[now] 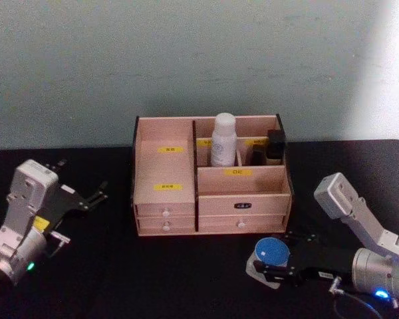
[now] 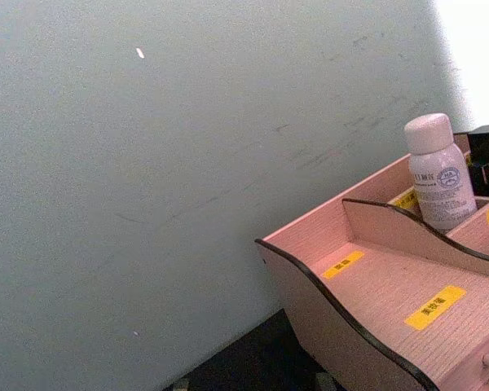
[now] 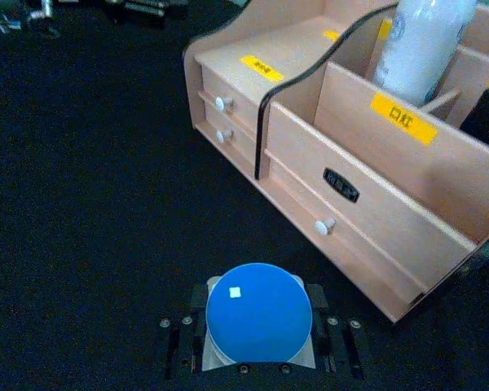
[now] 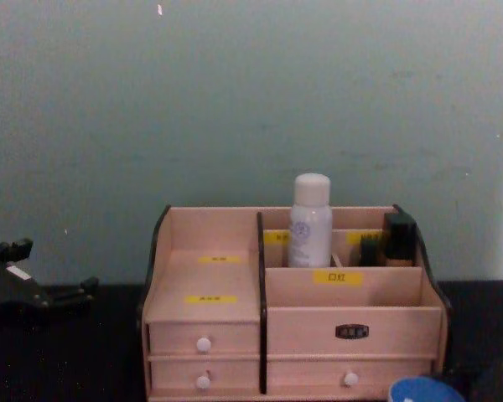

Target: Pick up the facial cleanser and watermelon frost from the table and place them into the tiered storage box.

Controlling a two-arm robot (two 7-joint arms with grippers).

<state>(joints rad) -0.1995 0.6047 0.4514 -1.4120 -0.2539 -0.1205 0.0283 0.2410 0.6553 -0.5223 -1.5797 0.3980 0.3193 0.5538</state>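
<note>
Right gripper (image 1: 277, 267): closed on a blue-lidded round pot (image 1: 271, 252), which I take to be the watermelon frost. In the right wrist view the pot (image 3: 258, 312) sits between the two fingers with its pale body against them on both sides. The lid faces up, so the pot's axis is upright. I cannot tell whether its base rests on the black table (image 1: 120, 279) or is just clear of it.

Position: the pot is in front of the tiered storage box (image 1: 239, 193), near the box's front right corner and on the robot's side of the drawers (image 1: 239, 223). In the chest view the lid (image 4: 427, 390) shows low, to the right of the right-hand drawer knob.

Relation for the coming move: the box's open right-hand compartments lie beyond the gripper, higher than it and slightly towards the robot's left. My judgement is that the pot must go up over the front wall, then forward. The right arm is plainly the nearer one.

A white bottle (image 1: 223, 139), probably the facial cleanser, stands upright in a rear compartment beside a black item (image 1: 275, 146).

Left gripper (image 1: 80, 207): fingers spread, holding nothing, off to the left of the box and well apart from it.
</note>
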